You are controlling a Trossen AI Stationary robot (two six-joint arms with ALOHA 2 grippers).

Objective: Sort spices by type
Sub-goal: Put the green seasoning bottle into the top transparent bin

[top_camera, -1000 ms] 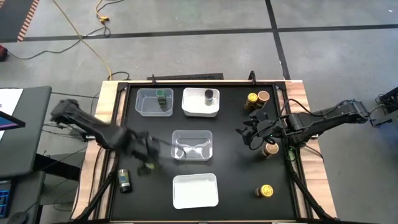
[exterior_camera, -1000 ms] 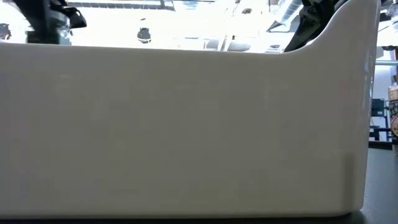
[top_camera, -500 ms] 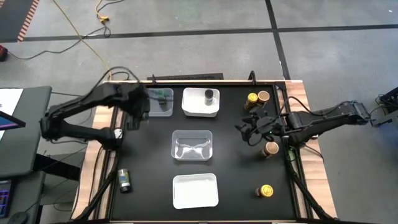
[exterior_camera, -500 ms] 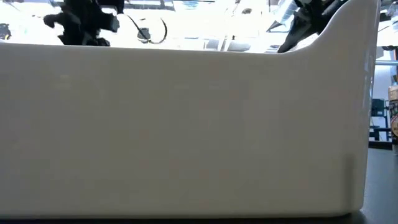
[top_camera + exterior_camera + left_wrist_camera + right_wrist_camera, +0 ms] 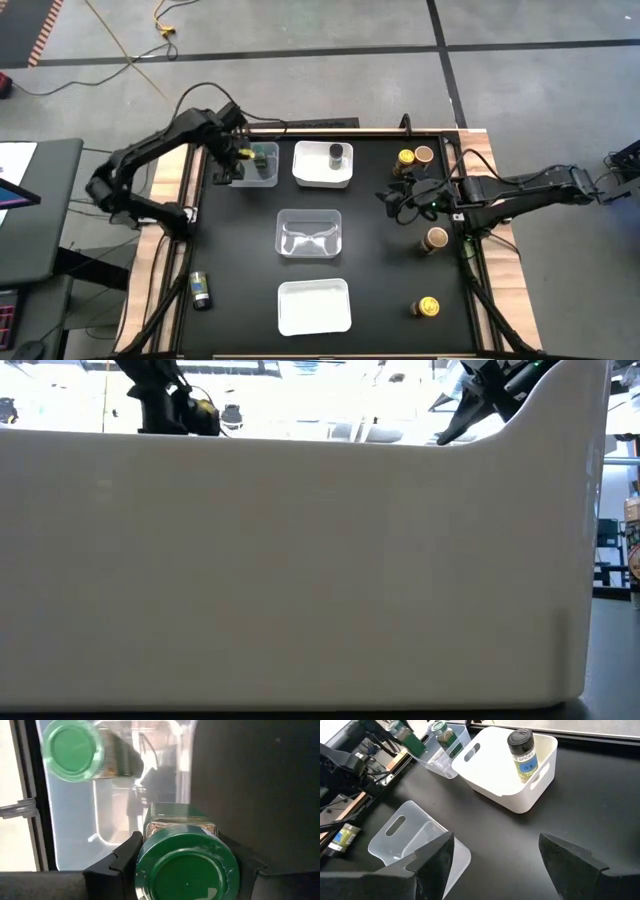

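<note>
My left gripper [image 5: 236, 157] is shut on a green-lidded jar [image 5: 186, 866] above the clear far-left tray [image 5: 240, 176], where a second green-lidded jar [image 5: 263, 153] stands. A dark-grey-lidded jar [image 5: 336, 153] stands in the white far tray [image 5: 318, 178]. One yellow-lidded jar [image 5: 405, 158] and one tan-lidded jar [image 5: 424, 155] stand at the far right. Another tan one [image 5: 436, 238] and another yellow one [image 5: 428, 307] stand nearer. A dark-lidded jar [image 5: 201, 290] lies on its side near left. My right gripper [image 5: 396, 201] hovers open right of centre. My left gripper pinches the green-lidded jar between its two fingers, one finger [image 5: 117, 862] on each side just below the lid [image 5: 186, 870]. The fingers come from above, pointing down. The jar is upright and lifted clear, over the clear tray's edge.
A clear tray [image 5: 309, 233] sits mid-table and a white tray [image 5: 314, 306] at the near edge; its wall [image 5: 300, 560] fills the low view. Bare black table lies between the trays and the right-hand jars.
My left arm has swung from the near-left part of the table toward the far edge, carrying the green-lidded jar to the clear far-left tray. My right gripper has drifted a little toward the far edge and stays open.
</note>
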